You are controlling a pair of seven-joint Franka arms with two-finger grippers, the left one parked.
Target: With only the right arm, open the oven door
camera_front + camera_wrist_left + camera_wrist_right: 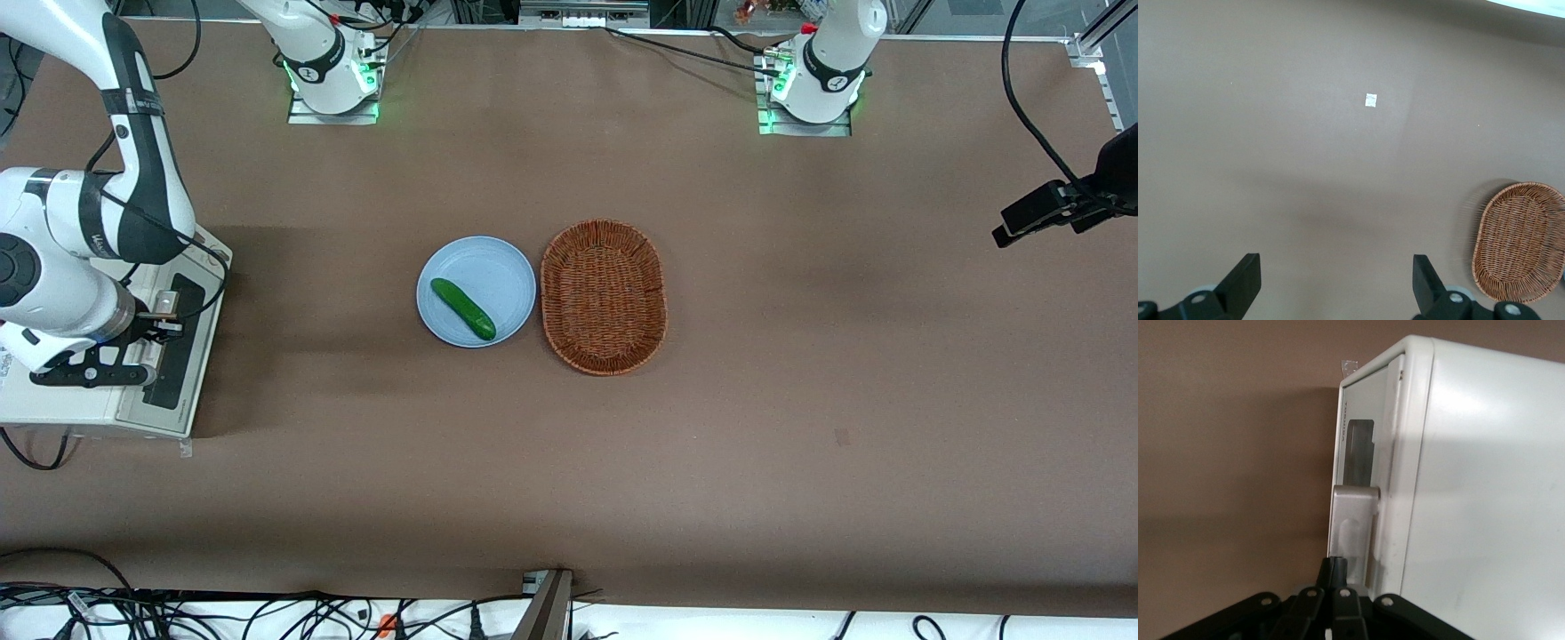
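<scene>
The white toaster oven (62,411) stands at the working arm's end of the table. Its oven door (182,342) has a dark glass window and faces the middle of the table. The door lies flat against the oven body (1485,493). In the right wrist view I see the door (1361,447) at a steep slant with its silver bar handle (1355,520). The right arm (133,191) reaches down over the oven. My gripper (162,332) is at the handle. Its fingertips (1337,568) are pressed together with nothing between them, right against the handle's end.
A light blue plate (498,267) with a green cucumber (463,308) lies mid-table, and a brown wicker basket (604,295) sits beside it. The basket also shows in the left wrist view (1518,240). Cables run along the table's front edge (267,609).
</scene>
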